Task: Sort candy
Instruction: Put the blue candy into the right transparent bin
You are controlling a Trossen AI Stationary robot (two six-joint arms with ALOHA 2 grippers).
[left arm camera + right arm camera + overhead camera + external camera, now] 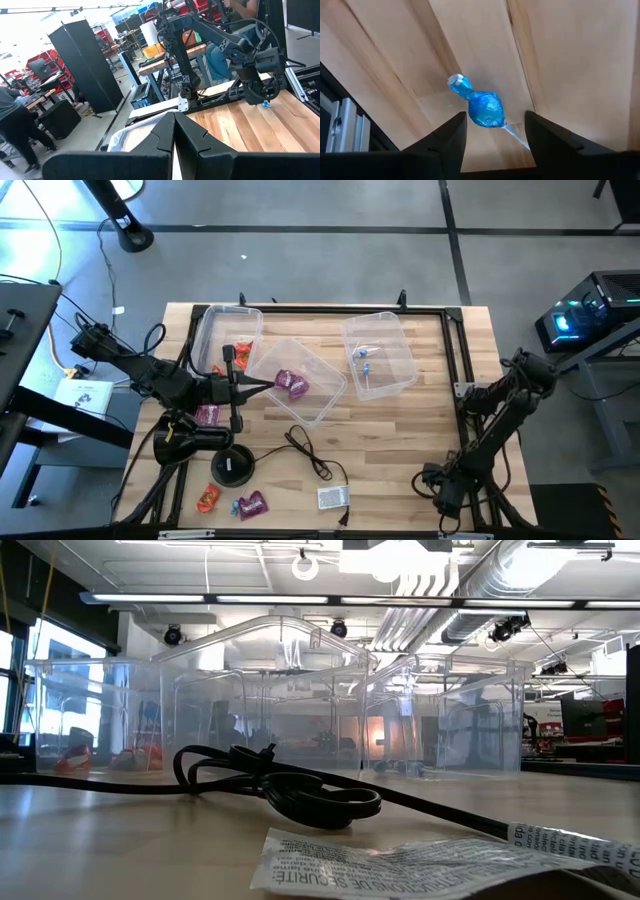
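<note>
My right gripper [495,131] is open near the table's near right corner [443,483], pointing down. A light blue candy [485,110] lies on the wood between its two fingers, and I see no contact. The same candy shows under that gripper in the left wrist view [265,103]. My left gripper [266,384] is shut and hovers level at the left rim of the middle bin [322,408], with nothing visible between its fingers [174,127]. Purple candy [292,383] lies in the middle bin, blue candy [364,362] in the right bin and orange-red candy [217,369] in the left bin.
Loose candy lies on the table: a magenta one [207,415] under the left arm, an orange one [207,498] and a purple one [251,505] by the near edge. A black cable [305,448] runs to a small white paper tag [333,497]. A black round base [232,466] stands near the left arm.
</note>
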